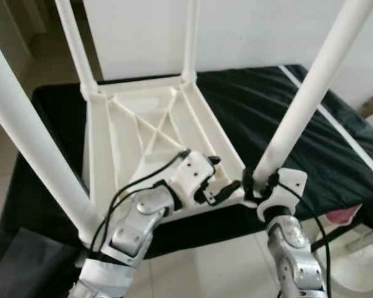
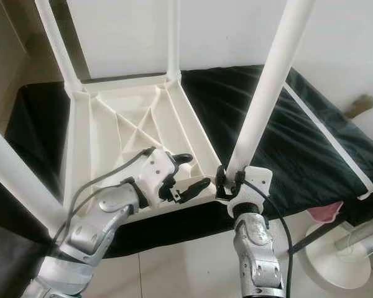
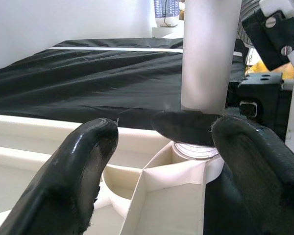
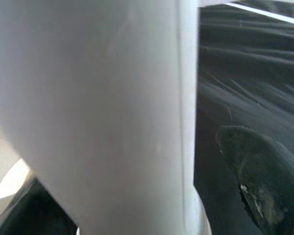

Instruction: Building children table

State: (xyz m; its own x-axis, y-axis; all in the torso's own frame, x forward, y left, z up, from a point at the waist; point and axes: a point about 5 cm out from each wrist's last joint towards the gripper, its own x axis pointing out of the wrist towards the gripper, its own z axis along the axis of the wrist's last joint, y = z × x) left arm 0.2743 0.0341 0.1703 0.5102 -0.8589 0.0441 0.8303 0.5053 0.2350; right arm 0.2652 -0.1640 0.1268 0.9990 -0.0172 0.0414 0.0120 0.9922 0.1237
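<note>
White plastic children table [image 1: 143,124] lying upside down on black-covered bed [image 1: 311,124]. Right pincer [image 1: 260,182] open around near-right leg [image 1: 311,93] at base; left pincer [image 1: 221,180] resting open on near rim, holding nothing. Four legs showing. Likely light, stiff, slippery; gripping low seems best.

We see soft, even daylight across both head views, bright on the white wall [image 1: 248,31] and on the upturned table's ribbed underside [image 1: 149,124], with no hard shadows. The black cloth [image 2: 311,136] carries a dull sheen along its folds. The near leg [image 4: 98,112] in the right wrist view is a washed-out blur, far too close to focus, and the left gripper's fingertips [image 3: 83,161] look soft at close range
</note>
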